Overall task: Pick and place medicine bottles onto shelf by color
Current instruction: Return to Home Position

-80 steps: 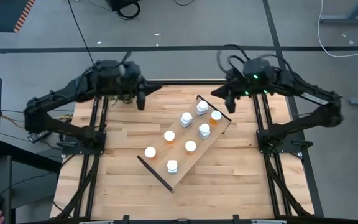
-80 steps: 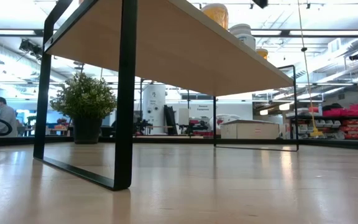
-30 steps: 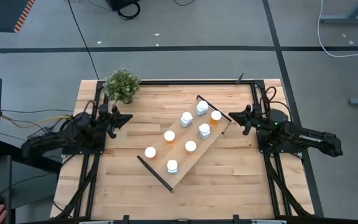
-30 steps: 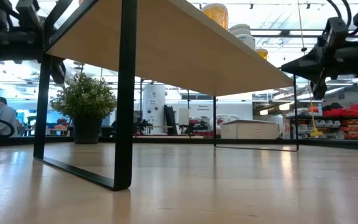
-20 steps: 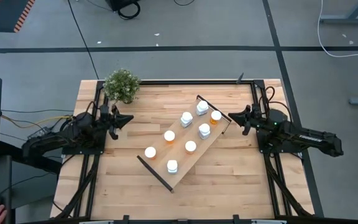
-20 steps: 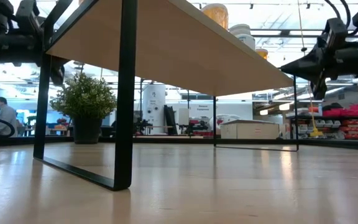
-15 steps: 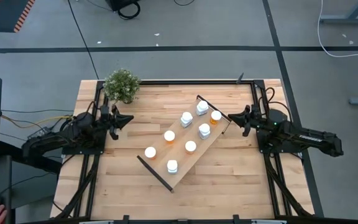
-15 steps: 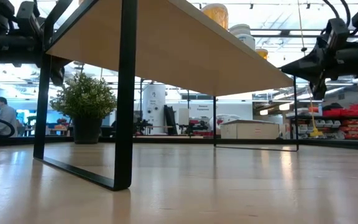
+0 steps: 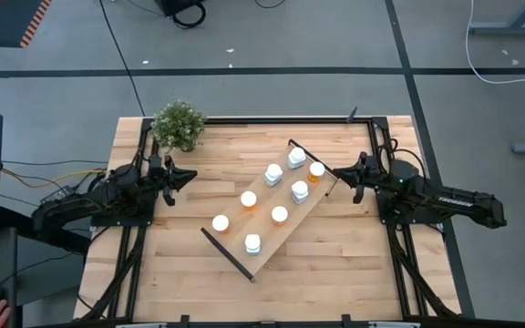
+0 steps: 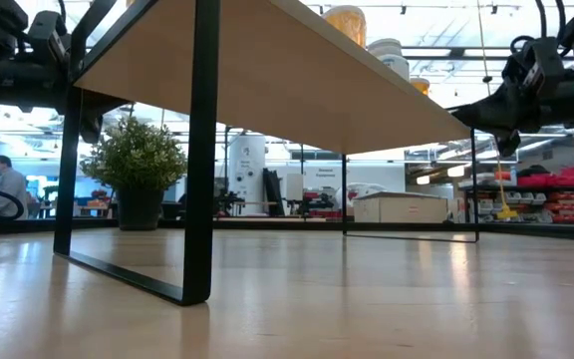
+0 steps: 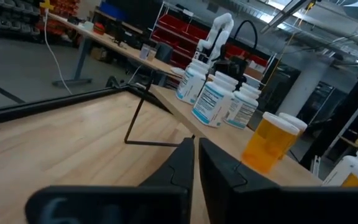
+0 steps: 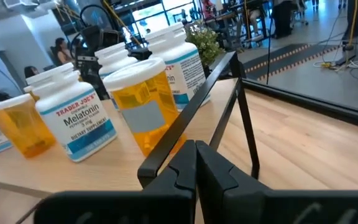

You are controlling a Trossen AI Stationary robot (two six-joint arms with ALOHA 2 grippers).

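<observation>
Bottles (image 9: 280, 214) all on shelf (image 9: 263, 229); left gripper (image 9: 173, 175), right gripper (image 9: 343, 173) parked clear at table sides, fingers pressed together, empty.

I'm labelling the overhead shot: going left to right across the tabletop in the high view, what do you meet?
Left end effector → shelf with the medicine bottles → right end effector. The potted plant overlaps the left end effector sideways, so I omit it.
</observation>
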